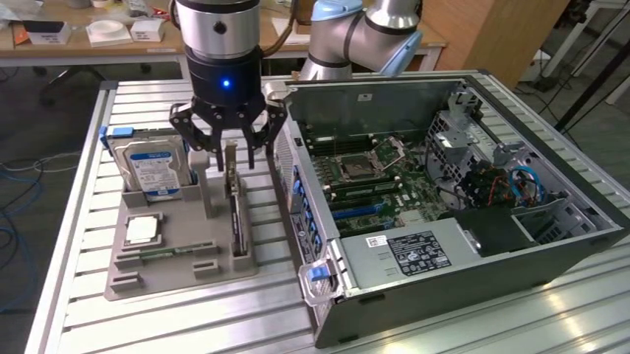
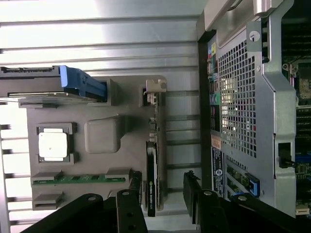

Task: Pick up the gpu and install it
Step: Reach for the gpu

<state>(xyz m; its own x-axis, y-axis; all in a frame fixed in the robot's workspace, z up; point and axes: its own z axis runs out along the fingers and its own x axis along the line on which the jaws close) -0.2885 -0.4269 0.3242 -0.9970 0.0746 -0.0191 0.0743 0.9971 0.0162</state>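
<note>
The gpu (image 1: 235, 210) stands on edge in a slot of the grey holder tray (image 1: 182, 269), its silver bracket end pointing up toward the far side. My gripper (image 1: 230, 158) hangs straight above it, open, with one finger on each side of the card's upper edge. In the wrist view the thin gpu (image 2: 151, 165) runs between my gripper (image 2: 163, 194) fingers (image 2: 132, 196), nearer to one finger, with a gap on the other side. Nothing is held. To the exterior view's right lies the open computer case (image 1: 551, 243), its motherboard and blue expansion slots (image 1: 356, 212) exposed.
The grey tray also holds an upright silver hard drive (image 1: 153, 168), a processor chip (image 1: 144, 230) and a green memory stick (image 1: 162, 253). The case wall (image 2: 248, 107) stands close beside the tray. Everything rests on a slatted metal table (image 1: 118, 324).
</note>
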